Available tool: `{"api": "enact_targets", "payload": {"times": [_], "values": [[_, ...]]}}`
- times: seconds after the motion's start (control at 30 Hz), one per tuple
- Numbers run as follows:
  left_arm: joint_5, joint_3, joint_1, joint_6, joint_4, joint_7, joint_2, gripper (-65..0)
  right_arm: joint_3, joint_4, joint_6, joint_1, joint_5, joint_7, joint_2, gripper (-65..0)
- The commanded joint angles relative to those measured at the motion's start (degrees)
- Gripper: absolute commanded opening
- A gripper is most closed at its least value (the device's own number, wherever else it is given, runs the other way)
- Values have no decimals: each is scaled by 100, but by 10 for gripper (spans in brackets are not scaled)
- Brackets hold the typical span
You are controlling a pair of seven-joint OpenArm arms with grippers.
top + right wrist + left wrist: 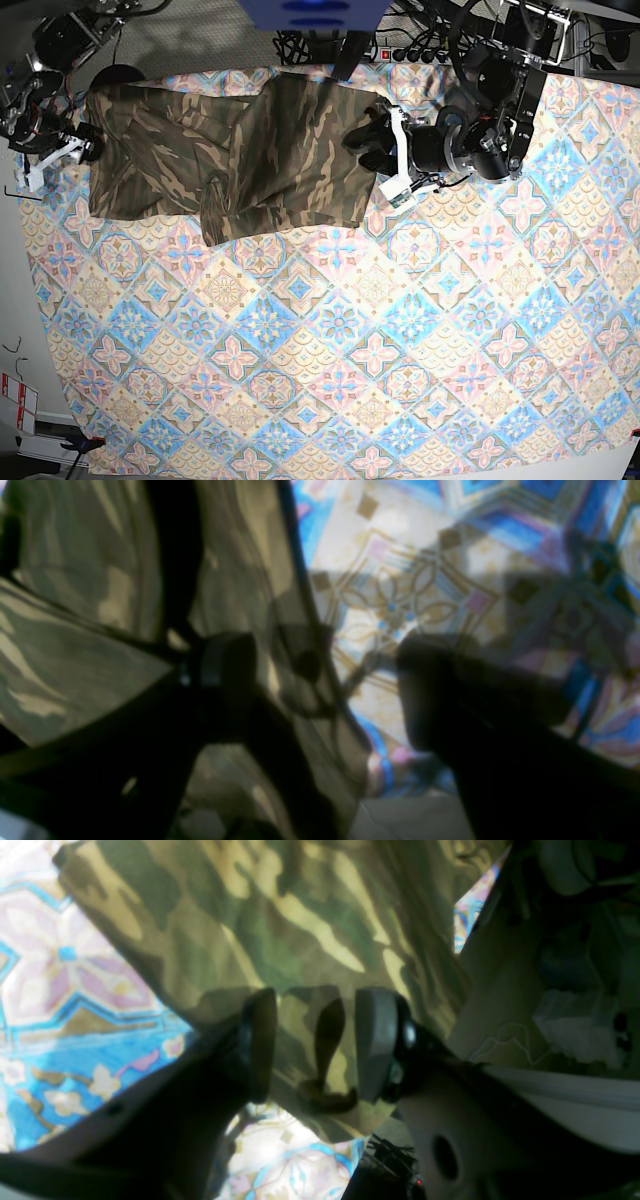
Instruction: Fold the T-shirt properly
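Observation:
The camouflage T-shirt [280, 150] lies at the far left-centre of the table, its right half folded as a panel over the rest. My left gripper [372, 150] is at the shirt's right edge. In the left wrist view, the left gripper [317, 1045] has its jaws apart, with slack T-shirt [280, 930] cloth and one pleat between them. My right gripper [80, 150] is at the shirt's left edge. In the blurred right wrist view, the right gripper [325, 685] stands wide open across the edge of the T-shirt [75, 655], one finger over cloth, the other over the table.
A tablecloth [340, 330] patterned in blue, pink and cream covers the table. Cables and a power strip [420, 50] run along the back edge. The arm mounts stand at the back corners. The table's left edge [20, 260] is close to the right arm.

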Motion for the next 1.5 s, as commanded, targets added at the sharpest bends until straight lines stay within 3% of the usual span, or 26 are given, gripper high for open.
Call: {"api": "enact_targets", "payload": {"times": [0.0, 0.17, 0.5, 0.8, 0.9, 1.1, 1.2, 1.47], "values": [[-128, -23, -62, -32, 91, -92, -19, -391, -161, -69, 17, 33, 52, 16, -44, -209], [-128, -31, -71, -32, 91, -101, -19, -390, -618, -34, 17, -11, 219, -72, -326, -210], [-128, -31, -71, -32, 73, -118, -19, -390, -1550, 72, 17, -415, 1670, -415, -352, -210], [-110, -31, -159, -32, 56, -101, -19, -395, -1655, 1206, 17, -899, 1766, -406, -370, -214], [-110, -23, -185, -32, -85, -92, -10, -396, -1655, 1232, 17, -899, 1749, -406, -370, -304], [-75, 21, -185, -32, -305, -127, 8, -397, -1673, 1206, 17, -864, 1731, -397, -370, -639], [180, 30, -177, -32, -314, -127, 87, -397, -1638, 1206, 17, -837, 1731, -397, -361, -631], [1077, 101, -177, -32, -322, -83, 799, -397, -1638, 1083, 17, 24, 1740, -415, -115, -635]]}}
